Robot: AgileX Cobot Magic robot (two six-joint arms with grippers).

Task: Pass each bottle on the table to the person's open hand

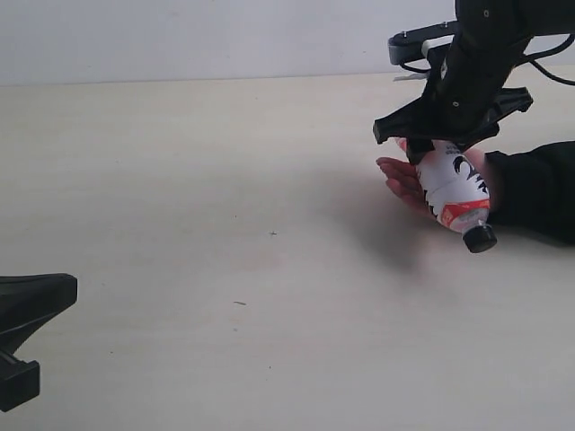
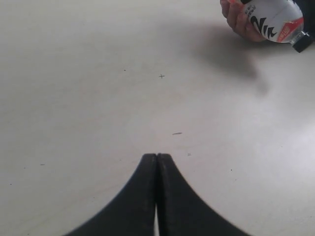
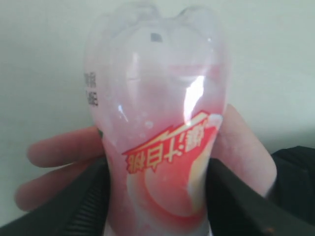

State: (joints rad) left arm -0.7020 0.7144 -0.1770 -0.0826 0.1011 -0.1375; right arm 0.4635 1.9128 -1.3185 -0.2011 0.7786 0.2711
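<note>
A clear bottle (image 1: 454, 189) with a pink-white label, black script and a black cap hangs tilted, cap down, directly over the person's open hand (image 1: 400, 175). My right gripper (image 1: 442, 144) is shut on the bottle's body. In the right wrist view the bottle (image 3: 157, 123) fills the gap between the black fingers (image 3: 88, 201), with the hand (image 3: 59, 147) right behind it; whether they touch I cannot tell. My left gripper (image 2: 157, 157) is shut and empty, low over the table (image 1: 225, 162) at the near left (image 1: 40, 301). Its view catches the bottle (image 2: 273, 17) and hand (image 2: 236, 19) far off.
The person's arm in a black sleeve (image 1: 539, 189) lies on the table at the right edge. The pale tabletop carries only a few tiny dark specks (image 1: 240, 303). A light wall runs behind the table's far edge.
</note>
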